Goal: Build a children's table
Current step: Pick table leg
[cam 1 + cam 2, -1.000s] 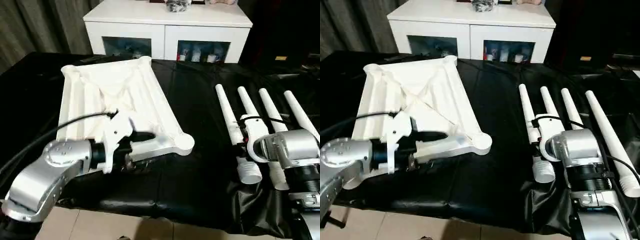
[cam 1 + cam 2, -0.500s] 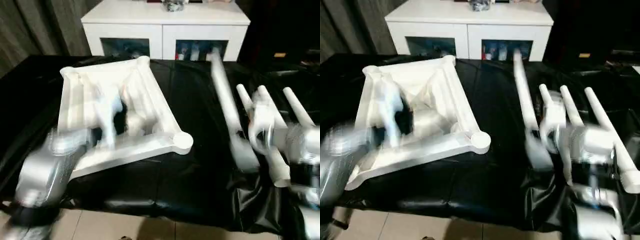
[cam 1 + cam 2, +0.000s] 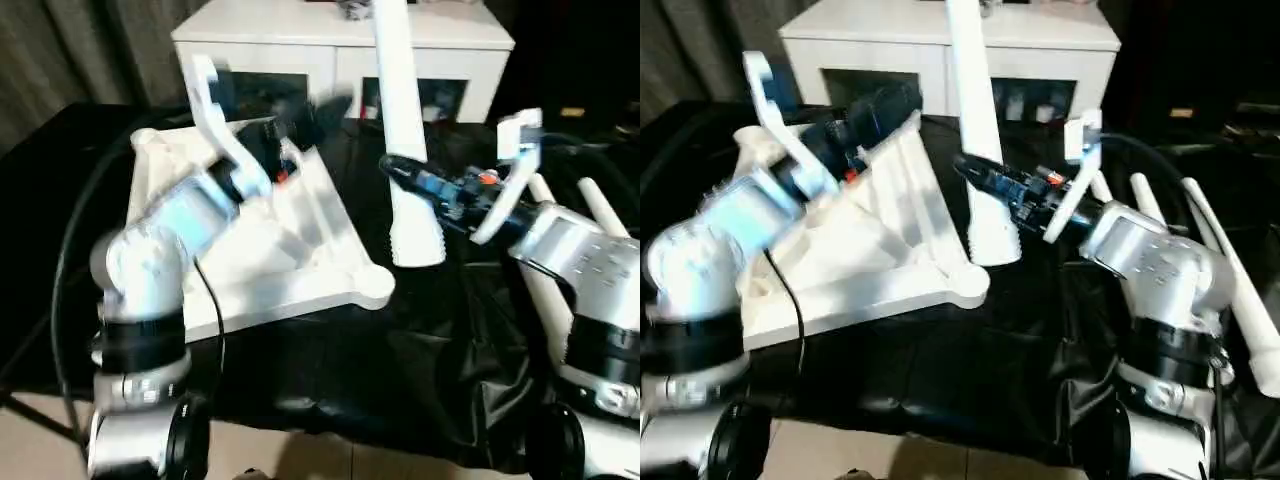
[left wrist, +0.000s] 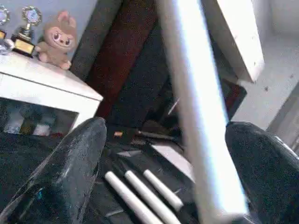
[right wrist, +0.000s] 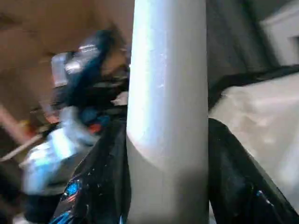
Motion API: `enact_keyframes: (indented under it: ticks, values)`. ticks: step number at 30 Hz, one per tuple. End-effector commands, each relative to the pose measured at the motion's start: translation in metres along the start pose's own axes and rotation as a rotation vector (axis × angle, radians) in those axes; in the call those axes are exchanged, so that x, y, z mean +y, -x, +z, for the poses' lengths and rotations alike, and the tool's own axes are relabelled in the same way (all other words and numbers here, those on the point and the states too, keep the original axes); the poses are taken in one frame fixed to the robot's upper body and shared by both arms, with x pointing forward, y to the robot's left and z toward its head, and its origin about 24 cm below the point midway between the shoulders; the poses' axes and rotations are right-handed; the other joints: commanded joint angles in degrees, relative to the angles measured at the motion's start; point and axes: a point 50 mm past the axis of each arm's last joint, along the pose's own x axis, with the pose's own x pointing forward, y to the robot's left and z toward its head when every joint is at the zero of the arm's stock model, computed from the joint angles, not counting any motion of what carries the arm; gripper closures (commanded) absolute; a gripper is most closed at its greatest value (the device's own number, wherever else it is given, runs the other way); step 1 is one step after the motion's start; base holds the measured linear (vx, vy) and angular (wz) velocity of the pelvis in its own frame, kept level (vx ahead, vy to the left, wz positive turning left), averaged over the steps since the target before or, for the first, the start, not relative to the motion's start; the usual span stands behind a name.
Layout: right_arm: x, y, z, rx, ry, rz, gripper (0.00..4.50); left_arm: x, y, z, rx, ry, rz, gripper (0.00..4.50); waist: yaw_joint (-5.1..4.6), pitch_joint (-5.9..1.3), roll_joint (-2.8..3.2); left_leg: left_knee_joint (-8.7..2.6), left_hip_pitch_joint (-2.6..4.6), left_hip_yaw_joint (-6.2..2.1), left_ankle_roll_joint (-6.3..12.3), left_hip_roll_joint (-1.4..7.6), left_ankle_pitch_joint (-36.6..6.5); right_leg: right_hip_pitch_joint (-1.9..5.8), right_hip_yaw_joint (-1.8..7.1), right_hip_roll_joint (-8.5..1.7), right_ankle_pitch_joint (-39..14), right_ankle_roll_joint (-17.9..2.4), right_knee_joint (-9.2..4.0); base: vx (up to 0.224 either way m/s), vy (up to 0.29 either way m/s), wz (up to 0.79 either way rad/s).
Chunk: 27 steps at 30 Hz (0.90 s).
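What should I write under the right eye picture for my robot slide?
Right gripper holds a white table leg upright beside the upside-down table top; open left gripper raised above it.

Black-covered table (image 3: pixel 330 370): upturned tabletop (image 3: pixel 290 250), 3 loose legs (image 3: pixel 1225 270).

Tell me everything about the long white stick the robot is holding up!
The long tapered white plastic tube leg stands nearly upright above the black cloth, thin end up, its wide ribbed open end hanging down beside the white ribbed plastic tabletop's round corner socket, not touching it. It looks smooth and hollow. The right pincer clamps its two black fingers around the lower part. Nothing else touches it.
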Motion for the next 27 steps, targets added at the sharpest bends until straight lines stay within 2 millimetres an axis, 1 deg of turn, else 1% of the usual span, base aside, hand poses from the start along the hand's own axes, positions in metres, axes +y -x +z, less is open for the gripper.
enact_keyframes:
  ticks: [1,3,4,5,6,8,9,10,11,12,13,14,15,16,17,18,19,20,21,22,23,24,25,27]
  values:
    - [0.008,-0.001,-0.003,0.015,0.013,0.05,2.66,-0.006,-0.003,0.001,0.001,0.055,-0.031,0.0,0.34,-4.27,-0.97,-3.52,1.23,-0.03,0.93,0.86,-3.89,2.77,0.71,-1.25,1.16,-15.09,-3.42,0.0,0.0,0.0]
    - [0.009,-0.002,-0.005,0.022,0.012,0.061,2.66,-0.011,-0.003,0.003,-0.005,0.085,-0.067,0.0,0.47,-4.31,-1.01,-3.5,1.26,0.0,0.37,0.78,-3.7,2.68,0.7,-1.25,1.2,-15.01,-3.43,0.0,0.0,0.0]
    - [0.009,-0.002,-0.006,0.026,0.011,0.066,2.66,-0.014,-0.003,0.004,-0.012,0.102,-0.09,0.0,0.51,-4.25,-1.05,-3.57,1.17,-0.02,0.12,0.76,-4.04,2.68,0.69,-1.24,0.67,-14.85,-3.5,0.0,0.0,0.0]
    - [0.009,-0.002,-0.007,0.029,0.011,0.067,2.66,-0.016,-0.003,0.005,-0.018,0.113,-0.103,0.0,0.57,-4.26,-0.78,-3.59,1.2,-0.06,-0.12,0.74,-4.15,2.65,0.66,-1.24,0.47,-14.73,-3.49,0.0,0.0,0.0]
    - [0.01,-0.003,-0.008,0.036,0.014,0.067,2.66,-0.019,-0.003,0.004,-0.021,0.132,-0.126,0.0,0.53,-4.25,-0.93,-3.6,1.19,-0.02,-0.47,0.72,-4.3,2.66,0.65,-1.22,0.35,-14.57,-3.55,0.0,0.0,0.0]
    - [0.01,-0.003,-0.009,0.039,0.016,0.067,2.66,-0.021,-0.003,0.003,-0.016,0.139,-0.132,0.0,0.52,-4.27,-0.99,-3.66,1.16,-0.07,-0.59,0.77,-4.09,2.71,0.63,-1.22,0.44,-14.12,-3.57,0.0,0.0,0.0]
    - [0.009,-0.004,-0.011,0.06,0.035,0.047,2.66,-0.022,-0.004,0.002,-0.008,0.145,-0.134,0.0,0.56,-4.27,-0.82,-3.64,1.19,-0.1,-0.69,0.81,-4.04,2.68,0.62,-1.27,0.41,-13.98,-3.53,0.0,0.0,0.0]
    - [0.007,-0.006,-0.014,0.101,0.082,-0.003,2.66,-0.022,-0.005,0.0,0.0,0.155,-0.135,0.0,0.6,-4.22,-0.9,-3.65,1.2,-0.12,-0.91,0.84,-3.88,2.72,0.62,-1.25,0.33,-13.51,-3.65,0.0,0.0,0.0]
    - [0.007,-0.006,-0.014,0.101,0.082,-0.003,2.66,-0.022,-0.005,0.0,0.0,0.155,-0.135,0.0,0.65,-4.22,-0.78,-3.65,1.17,-0.14,-1.16,0.85,-3.76,2.73,0.65,-1.26,0.4,-13.23,-3.62,0.0,0.0,0.0]
    - [0.007,-0.01,-0.022,0.182,0.17,-0.041,2.66,-0.023,-0.004,-0.002,0.01,0.166,-0.144,0.0,0.59,-4.18,-0.69,-3.68,1.17,-0.11,-1.34,0.71,-4.09,2.66,0.68,-1.2,-0.05,-12.87,-3.72,0.0,0.0,0.0]
    - [0.008,-0.013,-0.026,0.212,0.203,-0.041,2.66,-0.022,-0.005,-0.003,0.022,0.166,-0.136,0.0,0.65,-4.14,-0.79,-3.67,1.16,-0.13,-1.98,0.78,-4.28,2.72,0.68,-1.19,-0.57,-11.96,-3.86,0.0,0.0,0.0]
    - [0.009,-0.014,-0.027,0.224,0.217,-0.04,2.66,-0.021,-0.005,-0.005,0.028,0.165,-0.13,0.0,0.62,-4.13,-0.82,-3.71,1.1,-0.15,-2.13,0.69,-4.42,2.76,0.75,-1.15,-0.45,-11.37,-3.85,0.0,0.0,0.0]
    - [0.011,-0.016,-0.029,0.222,0.215,-0.032,2.66,-0.02,-0.005,-0.008,0.046,0.167,-0.114,0.0,0.63,-4.16,-0.51,-3.75,1.13,-0.23,-2.18,0.7,-4.61,2.74,0.74,-1.24,-0.46,-11.28,-3.74,0.0,0.0,0.0]
    - [0.013,-0.019,-0.031,0.232,0.235,-0.028,2.66,-0.013,-0.005,-0.016,0.087,0.167,-0.049,0.0,0.52,-4.16,-0.34,-3.76,1.12,-0.27,-2.07,0.66,-5.16,2.72,0.7,-1.2,-0.74,-11.18,-3.8,0.0,0.0,0.0]
    - [0.013,-0.019,-0.031,0.232,0.235,-0.028,2.66,-0.013,-0.005,-0.016,0.087,0.167,-0.049,0.0,0.47,-4.14,-0.52,-3.76,1.18,-0.25,-2.0,0.71,-5.35,2.65,0.71,-1.16,-0.85,-11.0,-3.92,0.0,0.0,0.0]
    - [0.013,-0.021,-0.033,0.241,0.262,-0.047,2.66,-0.009,-0.006,-0.02,0.101,0.169,-0.008,0.0,0.48,-4.15,-0.27,-3.81,1.22,-0.32,-2.07,0.66,-5.65,2.64,0.65,-1.14,-1.32,-11.05,-3.85,0.0,0.0,0.0]
    - [0.012,-0.022,-0.033,0.244,0.27,-0.057,2.66,-0.009,-0.006,-0.02,0.1,0.167,-0.002,0.0,0.37,-4.08,-0.41,-3.88,1.2,-0.33,-2.36,0.75,-6.04,2.55,0.66,-1.1,-1.8,-10.88,-3.98,0.0,0.0,0.0]
    - [0.011,-0.022,-0.034,0.247,0.285,-0.07,2.66,-0.008,-0.005,-0.02,0.1,0.162,0.002,0.0,0.34,-4.04,-0.26,-3.96,1.21,-0.38,-2.66,0.78,-6.87,2.54,0.65,-1.15,-2.56,-10.84,-4.08,0.0,0.0,0.0]
    - [0.006,-0.025,-0.034,0.252,0.338,-0.14,2.66,-0.008,-0.005,-0.021,0.104,0.159,0.027,0.0,0.29,-4.06,-0.3,-3.97,1.22,-0.38,-2.81,0.78,-7.01,2.57,0.66,-1.16,-2.63,-10.92,-4.03,0.0,0.0,0.0]
    - [0.006,-0.025,-0.034,0.252,0.338,-0.14,2.66,-0.008,-0.005,-0.021,0.104,0.159,0.027,0.0,0.18,-4.02,-0.25,-3.99,1.17,-0.4,-3.38,0.81,-6.83,2.47,0.66,-1.13,-2.34,-10.94,-4.04,0.0,0.0,0.0]
    - [0.005,-0.026,-0.034,0.259,0.37,-0.162,2.66,-0.008,-0.005,-0.021,0.106,0.16,0.034,0.0,0.18,-4.07,-0.26,-3.97,1.22,-0.41,-3.44,0.74,-7.02,2.51,0.64,-1.1,-2.36,-11.02,-4.02,0.0,0.0,0.0]
    - [0.001,-0.028,-0.036,0.285,0.442,-0.21,2.66,-0.006,-0.005,-0.021,0.116,0.141,0.061,0.28,0.18,-4.08,-0.05,-3.96,1.21,-0.42,-3.61,0.74,-7.11,2.5,0.66,-1.11,-2.16,-11.01,-3.99,0.0,0.0,0.0]
    - [0.0,-0.028,-0.038,0.299,0.482,-0.224,2.66,-0.006,-0.005,-0.021,0.12,0.134,0.069,0.28,0.1,-4.04,-0.16,-3.96,1.12,-0.5,-3.96,0.78,-7.38,2.56,0.6,-1.1,-2.21,-10.59,-4.07,0.0,0.0,0.0]
    - [-0.004,-0.031,-0.043,0.328,0.585,-0.276,2.66,-0.002,-0.005,-0.023,0.137,0.101,0.12,0.35,-0.06,-4.03,-0.19,-3.96,1.12,-0.5,-3.94,0.77,-7.98,2.55,0.67,-1.12,-2.42,-10.22,-4.11,0.0,0.0,0.0]
